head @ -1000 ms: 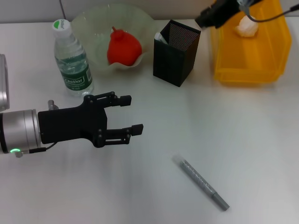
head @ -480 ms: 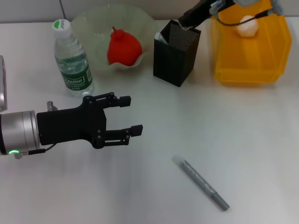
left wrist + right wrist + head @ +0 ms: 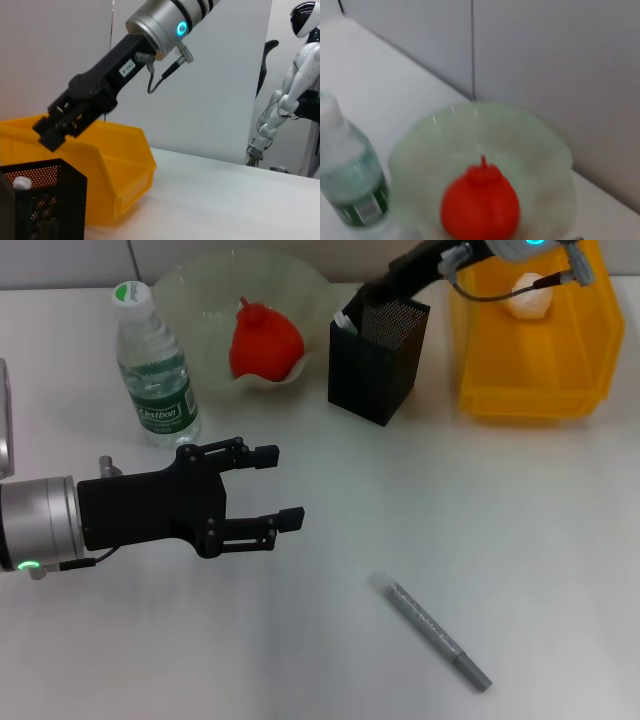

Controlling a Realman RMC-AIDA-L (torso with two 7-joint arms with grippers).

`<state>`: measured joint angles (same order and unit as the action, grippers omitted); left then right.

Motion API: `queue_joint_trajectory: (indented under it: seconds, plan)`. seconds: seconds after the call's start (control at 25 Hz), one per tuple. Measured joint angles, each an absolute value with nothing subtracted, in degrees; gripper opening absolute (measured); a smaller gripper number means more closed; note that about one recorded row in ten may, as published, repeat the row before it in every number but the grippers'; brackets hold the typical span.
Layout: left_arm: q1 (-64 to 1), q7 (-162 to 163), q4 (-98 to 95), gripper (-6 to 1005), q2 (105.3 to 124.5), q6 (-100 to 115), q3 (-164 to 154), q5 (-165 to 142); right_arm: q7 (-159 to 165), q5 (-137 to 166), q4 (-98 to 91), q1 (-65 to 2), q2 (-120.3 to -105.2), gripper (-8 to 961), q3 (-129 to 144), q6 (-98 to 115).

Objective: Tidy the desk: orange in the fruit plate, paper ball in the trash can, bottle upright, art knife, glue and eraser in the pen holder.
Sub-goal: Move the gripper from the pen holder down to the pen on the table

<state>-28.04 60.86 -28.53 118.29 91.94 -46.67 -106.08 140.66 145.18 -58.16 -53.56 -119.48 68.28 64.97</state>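
The orange [image 3: 265, 343] [image 3: 480, 205] lies in the pale-green fruit plate [image 3: 196, 290] [image 3: 540, 135]. Left of the plate the bottle [image 3: 154, 368] [image 3: 349, 175] stands upright. The paper ball [image 3: 530, 294] rests in the yellow trash can [image 3: 535, 370] [image 3: 117, 165]. My right gripper [image 3: 374, 288] [image 3: 50, 134] hovers just above the back rim of the black mesh pen holder [image 3: 378, 352] [image 3: 47, 200], which holds a white-topped item [image 3: 345, 320] [image 3: 22, 183]. A grey art knife [image 3: 438, 632] lies on the desk at the front. My left gripper [image 3: 280, 485] hangs open and empty, front left. The eraser is out of view.
The white desk [image 3: 480, 500] stretches between the holder and the knife. A metal object [image 3: 5, 420] shows at the left edge. In the left wrist view, a white humanoid robot [image 3: 295, 75] stands far behind the desk.
My right gripper has swung left from above the trash can to above the pen holder's back rim. The left arm has stayed put.
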Motion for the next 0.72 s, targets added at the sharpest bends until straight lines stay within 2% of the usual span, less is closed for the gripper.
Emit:
queue_joint_trajectory:
  seconds: [0.2,0.24,0.32,0.48,0.6,0.72]
  plan:
    - [-28.0,60.9,-28.5,802,118.22,92.0,-46.7,-106.1,137.0,130.3,-67.6,-47.6,-118.79,526,67.0,70.1]
    - [-27.8,61.0,-28.6,802,118.21,92.3,-46.8,-106.1,136.0,124.7,-70.5,-46.3,-118.05,544,65.1,75.6]
    - [-27.7,60.9,-28.7,802,118.20,92.5,-46.8,-106.1,135.9,122.2,-71.4,-46.0,-117.55,580,63.7,79.3]
    - [-27.3,60.6,-28.8,802,118.06,92.9,-46.9,-106.2,138.4,118.3,-71.4,-47.6,-115.98,652,58.7,93.5]
    - [-26.6,60.0,-28.8,802,117.64,93.5,-47.1,-106.5,142.4,119.0,-69.5,-49.2,-114.90,652,58.3,100.9]
    - [-25.7,58.9,-28.9,802,117.25,95.4,-47.0,-106.7,144.9,120.9,-64.8,-51.6,-114.45,651,58.8,105.3]
